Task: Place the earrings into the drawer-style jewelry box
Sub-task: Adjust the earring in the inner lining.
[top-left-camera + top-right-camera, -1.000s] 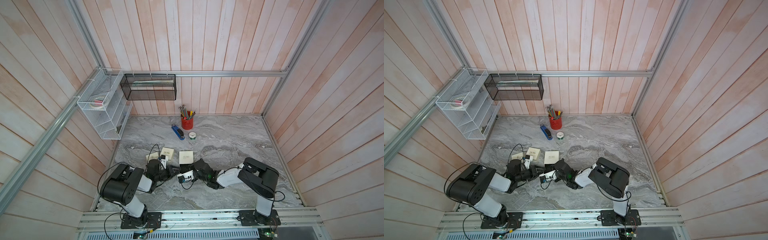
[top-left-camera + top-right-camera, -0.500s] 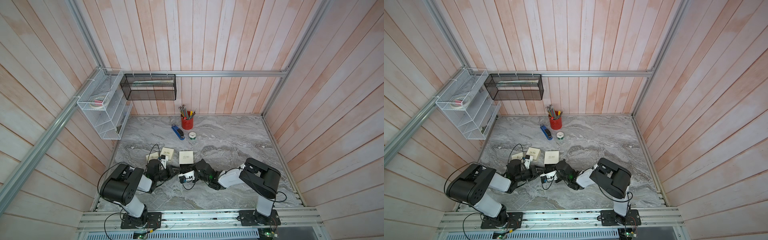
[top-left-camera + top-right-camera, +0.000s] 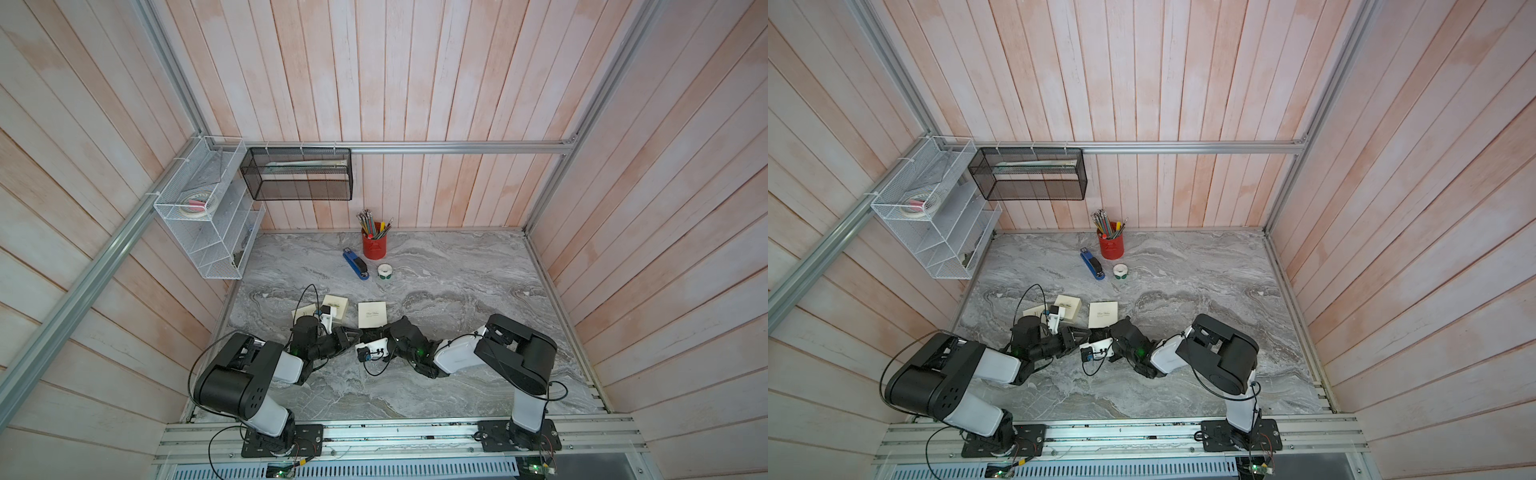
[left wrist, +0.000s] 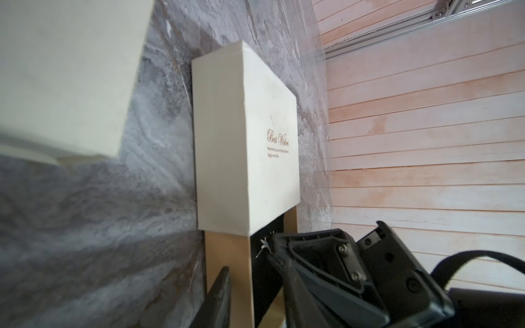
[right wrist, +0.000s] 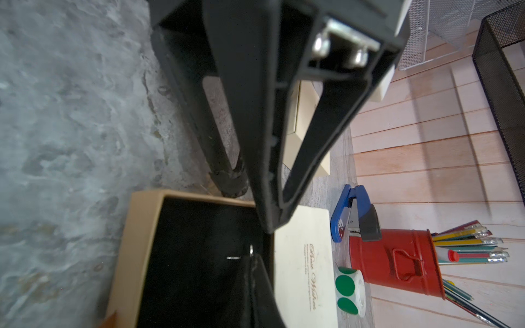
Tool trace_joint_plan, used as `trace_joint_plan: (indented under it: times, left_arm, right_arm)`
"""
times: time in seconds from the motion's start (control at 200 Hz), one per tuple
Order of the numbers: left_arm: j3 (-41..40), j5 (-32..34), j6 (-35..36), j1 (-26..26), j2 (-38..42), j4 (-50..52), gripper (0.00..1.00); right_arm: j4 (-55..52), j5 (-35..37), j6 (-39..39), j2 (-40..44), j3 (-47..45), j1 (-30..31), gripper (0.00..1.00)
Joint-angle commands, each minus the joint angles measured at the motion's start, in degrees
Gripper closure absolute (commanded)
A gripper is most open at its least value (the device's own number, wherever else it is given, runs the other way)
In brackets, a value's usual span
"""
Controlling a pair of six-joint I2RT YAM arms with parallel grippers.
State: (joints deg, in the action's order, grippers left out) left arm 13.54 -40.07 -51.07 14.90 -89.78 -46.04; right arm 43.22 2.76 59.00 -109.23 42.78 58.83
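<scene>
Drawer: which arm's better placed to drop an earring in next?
Right. The right gripper is shut on an earring over the open drawer; the left gripper sits at the drawer's edge with no earring visible.
</scene>
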Motion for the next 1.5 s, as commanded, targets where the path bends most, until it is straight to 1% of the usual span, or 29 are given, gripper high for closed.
trace_joint_plan:
  times: [0.0, 0.27, 0.505, 0.875, 1.19, 1.495]
  left_arm:
    - [0.96, 0.28, 1.58, -0.26, -0.31, 1.3, 0.67]
    - [1.2, 0.08, 1.54, -0.29, -2.75, 0.63, 0.67]
    - [1.41, -0.09, 1.62, -0.22, -4.7, 0.51, 0.68]
    - [1.23, -0.1, 1.67, -0.23, -4.8, 0.44, 0.69]
    - [1.55, -0.18, 1.62, -0.22, -4.97, 0.42, 0.7]
    - [1.49, -0.35, 1.59, -0.22, -4.88, 0.42, 0.71]
  right_arm:
    - [1.3, 1.66, 0.14, -1.41, 1.49, -0.29, 1.0]
    - [0.67, 2.85, 1.76, -1.42, 0.93, -0.22, 1.0]
    - [-0.92, 2.42, 2.98, -0.98, -0.17, -0.12, 1.0]
    - [-2.46, 0.77, 3.62, -0.41, -1.45, 0.41, 1.0]
    - [-2.62, 0.74, 3.48, 0.95, -3.1, 0.39, 1.0]
    - [-2.24, 0.16, 2.63, 0.09, -1.82, 0.5, 1.0]
